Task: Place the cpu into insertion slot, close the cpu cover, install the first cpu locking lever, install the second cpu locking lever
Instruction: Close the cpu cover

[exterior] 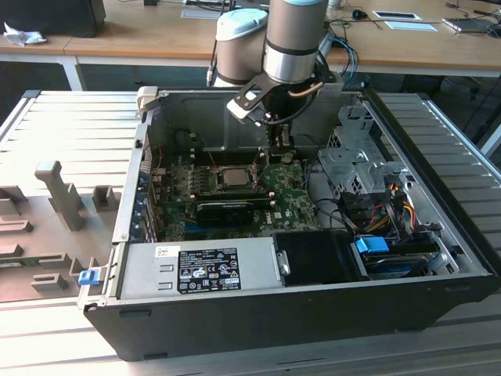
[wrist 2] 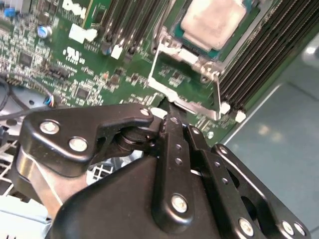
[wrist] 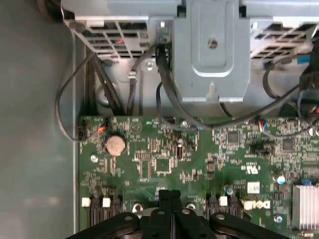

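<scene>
Hand (wrist 2: 172, 119) w/ fingers pressed together, nothing between them, tips just beside the outer rim of the cpu cover (wrist 2: 187, 104); we can't tell if they touch. The cover is open, off the cpu (wrist 2: 212, 20), which sits in its socket, mid-frame in the exterior view. Risk, we reckon: tips slip off that thin rim & scrape the motherboard (exterior: 286, 192), or the cover drops askew & nudges the cpu. Room's tight: case wall (exterior: 211, 117) above, drive cage (exterior: 356, 153) at the exterior view's right.
</scene>
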Available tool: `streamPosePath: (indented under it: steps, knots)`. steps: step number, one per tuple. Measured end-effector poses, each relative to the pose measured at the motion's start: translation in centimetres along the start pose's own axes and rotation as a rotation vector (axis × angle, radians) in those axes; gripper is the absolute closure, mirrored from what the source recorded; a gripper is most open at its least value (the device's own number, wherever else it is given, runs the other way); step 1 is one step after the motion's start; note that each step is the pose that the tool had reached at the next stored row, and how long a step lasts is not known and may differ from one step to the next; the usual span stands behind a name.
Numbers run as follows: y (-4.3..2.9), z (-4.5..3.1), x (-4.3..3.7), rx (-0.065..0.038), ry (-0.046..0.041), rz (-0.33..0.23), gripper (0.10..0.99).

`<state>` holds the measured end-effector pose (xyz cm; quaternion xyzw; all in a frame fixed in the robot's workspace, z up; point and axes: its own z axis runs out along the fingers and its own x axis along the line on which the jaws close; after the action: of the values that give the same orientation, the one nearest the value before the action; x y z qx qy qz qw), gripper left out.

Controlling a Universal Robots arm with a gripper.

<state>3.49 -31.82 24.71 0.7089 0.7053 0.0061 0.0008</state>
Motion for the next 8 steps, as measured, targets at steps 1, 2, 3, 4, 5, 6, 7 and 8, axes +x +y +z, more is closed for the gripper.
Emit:
streamPosePath:
  steps: [1,2,3,4,5,6,7,8]
  knots:
    - [-0.51,0.02,0.0,-0.002,0.0,0.0,0.98]
    - [-1.07,0.03,0.0,-0.002,-0.0001,0.0,0.98]
    - [-1.97,0.08,0.0,-0.003,0.0001,0.0,0.98]
    - [-2.24,0.11,0.0,-0.004,0.0,0.0,0.98]
    - [-2.42,0.16,0.0,-0.004,0.0001,0.0,0.98]
    - [-2.89,0.44,0.0,-0.005,0.0,0.0,0.98]
    - [-3.0,0.81,0.0,-0.005,0.0001,0.0,0.98]
    - [-3.07,1.08,0.0,-0.005,0.0,0.0,0.98]
